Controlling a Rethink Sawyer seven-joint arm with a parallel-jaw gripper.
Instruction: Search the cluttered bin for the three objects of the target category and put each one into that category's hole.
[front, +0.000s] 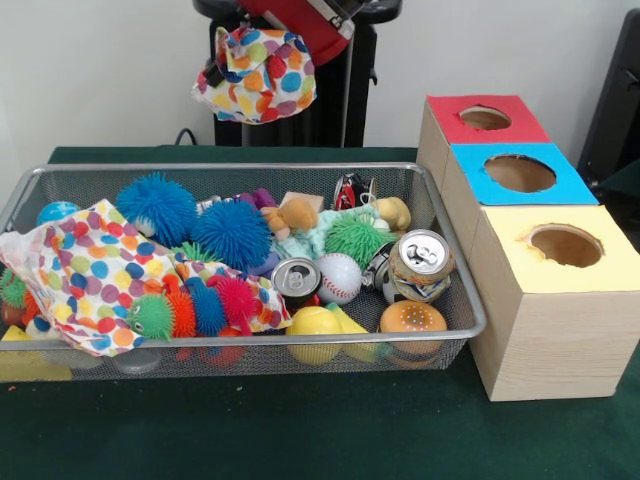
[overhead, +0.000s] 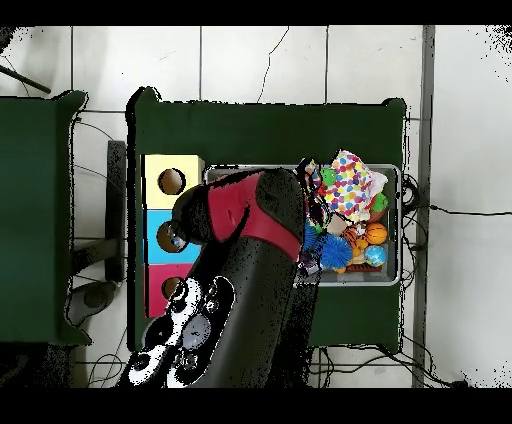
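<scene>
Cloth (front: 257, 75), polka-dotted, hangs bunched around the pincer (front: 250, 85) (fingers hidden, so I cannot tell their spread) high above the wire bin (front: 455, 275); three holed boxes (front: 545, 290) sit lower, to its side. Overhead, the arm (overhead: 245, 260) covers the pincer.

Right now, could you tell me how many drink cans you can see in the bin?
3: an upright can mid-bin beside the baseball, another can near the boxes, and a red-and-black one at the back. Clutter may hide more.

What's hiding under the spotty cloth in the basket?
Spiky balls poke out from the spotty cloth in the wire basket: a green one and a pink one. The rest underneath is covered.
</scene>
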